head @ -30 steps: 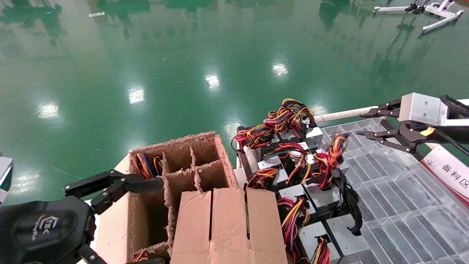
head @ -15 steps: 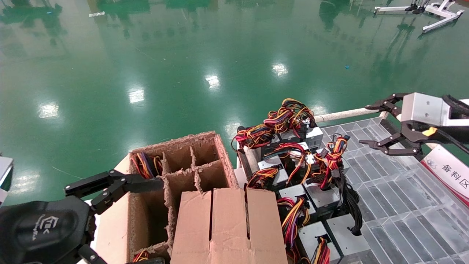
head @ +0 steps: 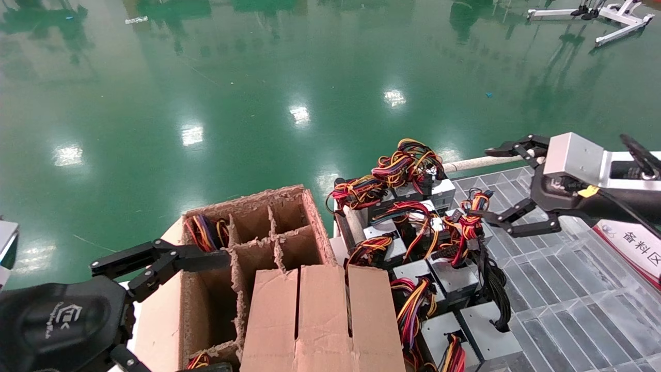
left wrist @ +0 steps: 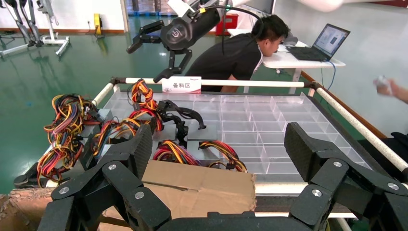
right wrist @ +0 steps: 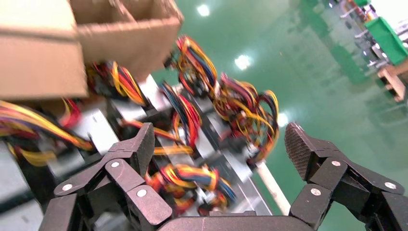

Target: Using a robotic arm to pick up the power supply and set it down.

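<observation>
Right tool [head: 493,183] is gaping wide, holding nothing, reaching in level beside the wire bundles. Power supply [head: 467,219] is sitting among others on the desk [head: 568,289]. Left tool [head: 155,263], spread open, is idling by the cardboard box [head: 289,305].

Right pincer [head: 493,183] has been moved left toward the power supply [head: 467,225] wire bundle; jaws spread wider, lower finger now beside the wires.

Right wrist view was motion-blurred: wire bundles [right wrist: 192,115] smeared, power supply [right wrist: 101,130] casings barely readable. Head view's bottom edge cut off the cardboard box [head: 248,289] & left gripper's [head: 155,268] housing.
</observation>
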`<state>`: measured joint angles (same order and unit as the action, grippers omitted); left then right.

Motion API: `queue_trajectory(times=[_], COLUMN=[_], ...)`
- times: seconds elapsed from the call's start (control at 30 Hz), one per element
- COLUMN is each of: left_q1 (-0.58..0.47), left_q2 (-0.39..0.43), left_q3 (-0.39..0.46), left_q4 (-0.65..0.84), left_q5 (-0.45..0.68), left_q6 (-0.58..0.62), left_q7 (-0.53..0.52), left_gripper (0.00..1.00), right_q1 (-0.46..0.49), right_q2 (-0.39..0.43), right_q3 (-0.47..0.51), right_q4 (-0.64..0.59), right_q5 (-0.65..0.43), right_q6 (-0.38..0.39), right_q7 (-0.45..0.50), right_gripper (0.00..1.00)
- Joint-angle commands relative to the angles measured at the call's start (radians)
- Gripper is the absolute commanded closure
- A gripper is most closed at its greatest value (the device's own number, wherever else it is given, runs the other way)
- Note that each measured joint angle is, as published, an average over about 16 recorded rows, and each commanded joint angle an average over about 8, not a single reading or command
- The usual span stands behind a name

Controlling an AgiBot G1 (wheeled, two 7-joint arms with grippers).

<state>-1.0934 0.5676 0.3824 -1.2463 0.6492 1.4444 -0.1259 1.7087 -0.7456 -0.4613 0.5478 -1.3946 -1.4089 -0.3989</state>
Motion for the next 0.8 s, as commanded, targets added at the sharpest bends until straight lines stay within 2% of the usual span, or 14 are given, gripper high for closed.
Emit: queue_trajectory(times=[0.03, 0.8], left_q1=[0.0, 0.0], left_q2=[0.0, 0.0], left_q3=[0.0, 0.0], left_q4=[0.0, 0.0], left_q5=[0.0, 0.0], left_q6=[0.0, 0.0], left_q7=[0.0, 0.0], left_gripper=[0.0, 0.0], right_q1=[-0.029, -0.34], right_q2=[0.006, 0.072], right_q3=[0.008, 0.097], right_q4=[0.034, 0.395], right_q5=[0.03, 0.356], right_q6=[-0.004, -0.047], right_q7=[0.027, 0.315], right_gripper=[0.0, 0.0])
